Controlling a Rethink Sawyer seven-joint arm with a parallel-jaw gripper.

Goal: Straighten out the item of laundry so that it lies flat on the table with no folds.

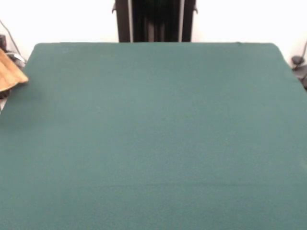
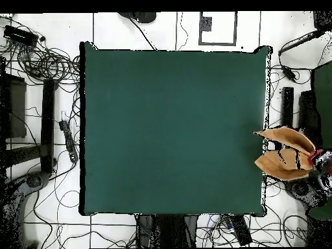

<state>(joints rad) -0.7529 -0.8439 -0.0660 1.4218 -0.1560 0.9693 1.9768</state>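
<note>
One towel (image 2: 285,154) only, and it's off the table (image 2: 172,130) — hanging bunched just past its edge, prob. held up by my claw at the overhead's rim. You'll find no claw in the front view.

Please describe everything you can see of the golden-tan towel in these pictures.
The towel is golden-tan cloth, bunched into two pointed lobes rather than spread out. In the overhead view it sits just past the right edge of the green table, barely overlapping it. In the front view only one corner shows at the left edge. Something red and dark meets its outer end, probably the claw that holds it.
</note>
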